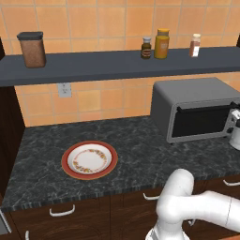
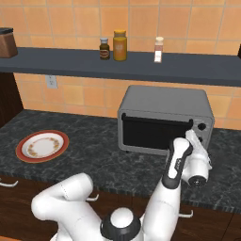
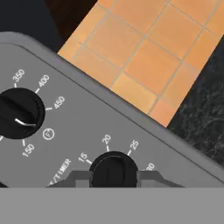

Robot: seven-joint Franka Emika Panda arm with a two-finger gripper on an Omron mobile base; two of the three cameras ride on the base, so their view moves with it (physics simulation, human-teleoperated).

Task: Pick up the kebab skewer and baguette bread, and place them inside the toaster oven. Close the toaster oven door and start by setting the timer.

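1. Presently, left base view: the toaster oven (image 1: 197,108) sits at the right end of the desk (image 1: 140,145) with its back near the tiled wall, and the toaster oven door (image 1: 202,120) stands upright and closed, black bar handle along its top. The plate (image 1: 89,160) lies well apart to the left, bare; neither skewer nor baguette is on it, so I judge both are inside the oven, though the dark glass does not let me confirm that. The arm's white end meets the oven's right front edge, at the knob side.

2. Right base view: the pincer (image 2: 192,136) is against the knob panel (image 2: 203,133) at the oven's right front, the forearm reaching up from below. Open desk lies to the right of the oven and in front of it; the shelf (image 2: 141,66) with its jars hangs well above, out of the way.

3. Hand view: the timer knob (image 3: 113,168) lies dead ahead between the two fingertips (image 3: 74,178), which bracket it closely on either side; the pincer reads as clamped on this knob. Numerals run along its upper rim. The temperature knob (image 3: 19,113) sits beside it, apart from the fingers. The coming move, in my judgement, is a twist about the knob's own axis, needing no sideways travel; the neighbouring knob leaves enough room.
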